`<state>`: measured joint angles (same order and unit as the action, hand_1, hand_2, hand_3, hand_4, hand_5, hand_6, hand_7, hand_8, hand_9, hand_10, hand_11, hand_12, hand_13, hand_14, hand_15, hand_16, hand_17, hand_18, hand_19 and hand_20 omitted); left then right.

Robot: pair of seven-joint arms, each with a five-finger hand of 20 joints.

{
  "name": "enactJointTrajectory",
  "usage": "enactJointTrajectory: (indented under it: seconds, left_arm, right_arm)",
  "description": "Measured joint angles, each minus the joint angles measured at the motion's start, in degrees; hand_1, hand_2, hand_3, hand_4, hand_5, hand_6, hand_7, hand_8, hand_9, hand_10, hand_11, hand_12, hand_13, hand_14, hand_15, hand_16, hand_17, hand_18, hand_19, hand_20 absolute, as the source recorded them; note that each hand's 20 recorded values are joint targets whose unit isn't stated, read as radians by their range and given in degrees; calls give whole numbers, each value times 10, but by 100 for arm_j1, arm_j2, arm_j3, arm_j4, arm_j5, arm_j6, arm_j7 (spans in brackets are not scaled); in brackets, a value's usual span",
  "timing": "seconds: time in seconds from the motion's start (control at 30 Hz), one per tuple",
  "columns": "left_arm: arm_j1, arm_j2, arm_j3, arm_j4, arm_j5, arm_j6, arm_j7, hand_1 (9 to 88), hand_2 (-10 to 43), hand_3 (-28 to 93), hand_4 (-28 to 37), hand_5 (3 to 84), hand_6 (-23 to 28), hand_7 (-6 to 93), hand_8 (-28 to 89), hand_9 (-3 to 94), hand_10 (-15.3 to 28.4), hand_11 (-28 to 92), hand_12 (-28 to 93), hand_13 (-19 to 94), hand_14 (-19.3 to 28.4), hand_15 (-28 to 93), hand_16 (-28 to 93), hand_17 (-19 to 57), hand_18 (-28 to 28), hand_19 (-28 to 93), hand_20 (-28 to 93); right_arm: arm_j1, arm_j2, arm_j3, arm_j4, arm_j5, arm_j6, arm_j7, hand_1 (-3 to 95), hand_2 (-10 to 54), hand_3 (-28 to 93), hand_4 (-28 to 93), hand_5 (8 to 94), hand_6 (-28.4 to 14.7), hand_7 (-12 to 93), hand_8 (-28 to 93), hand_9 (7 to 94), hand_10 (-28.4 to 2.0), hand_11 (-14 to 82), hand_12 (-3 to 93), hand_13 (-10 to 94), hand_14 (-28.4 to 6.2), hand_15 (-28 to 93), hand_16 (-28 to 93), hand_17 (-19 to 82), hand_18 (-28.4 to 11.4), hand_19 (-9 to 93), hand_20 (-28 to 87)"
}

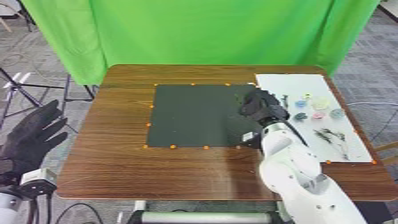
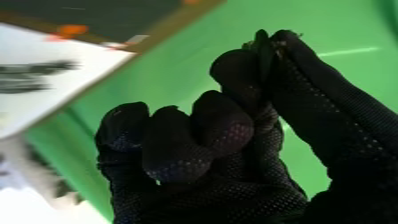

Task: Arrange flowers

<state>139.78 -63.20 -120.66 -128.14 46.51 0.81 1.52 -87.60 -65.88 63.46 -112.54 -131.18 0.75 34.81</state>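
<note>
In the head view, my right hand (image 1: 262,107) is over the right edge of the dark grey mat (image 1: 195,117). In the right wrist view, the thumb and a finger of my right hand (image 2: 213,145) pinch a small, thin dark-green sprig (image 2: 263,45), mostly hidden between them. On the white sheet (image 1: 289,85) lie a blue flower (image 1: 300,103), a cream flower (image 1: 321,103), a pink flower (image 1: 317,115), grey-green pieces (image 1: 337,114) and leafy stems (image 1: 333,139). My left hand (image 1: 34,134) is open, off the table's left side.
The brown wooden table (image 1: 107,150) carries small orange markers around the mat and sheet. A green curtain (image 1: 213,32) hangs behind the far edge. Dark stands are on the floor at the left.
</note>
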Motion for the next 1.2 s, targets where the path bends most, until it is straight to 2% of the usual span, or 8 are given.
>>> enactJointTrajectory:
  seconds: [0.13,0.23,0.33,0.53,0.83,1.2]
  left_arm:
    - [13,25,5,0,-8,4,6,236,-33,697,-278,193,4,218,-113,179,86,84,202,121,117,157,66,-126,181,343,88]
    - [14,80,21,1,-9,3,6,236,-33,697,-277,193,4,218,-113,179,86,84,204,121,117,157,67,-126,181,342,89]
    - [9,135,35,2,-8,3,4,237,-35,698,-278,193,4,217,-113,179,86,83,204,121,117,157,67,-126,181,341,89]
    - [-17,211,90,9,-7,2,-13,237,-34,697,-277,193,3,218,-113,179,86,81,205,121,117,156,68,-126,181,341,90]
    - [-143,351,207,33,-7,-2,-99,237,-35,697,-276,193,3,218,-113,179,86,81,206,121,117,157,68,-126,181,340,91]
    - [-226,380,293,74,-6,-17,-190,237,-35,698,-276,193,4,218,-113,179,86,81,207,122,117,154,69,-125,181,339,92]
  right_arm:
    - [392,-489,-455,262,-467,-460,-62,357,-95,883,-110,691,5,631,266,773,-117,699,550,713,-117,904,392,301,-235,885,509]
    - [565,-843,-817,537,-860,-927,-134,357,-95,879,-108,706,4,630,271,785,-115,703,543,719,-120,908,396,305,-237,890,509]
    - [633,-1116,-1183,792,-1139,-1171,-185,359,-95,877,-109,709,6,626,275,789,-115,703,544,722,-121,909,398,307,-238,893,508]
    - [643,-1499,-1613,1234,-1396,-1377,-249,358,-95,876,-108,724,12,618,273,803,-116,695,545,735,-118,908,394,321,-242,901,506]
    - [701,-1810,-1729,1806,-1924,-1487,-248,361,-95,871,-120,755,28,592,271,826,-106,681,546,765,-109,899,390,357,-239,917,494]
    - [720,-1916,-1688,1881,-1865,-1432,-147,346,-63,862,-137,813,40,516,280,852,-94,660,529,799,-96,877,382,394,-242,932,482]
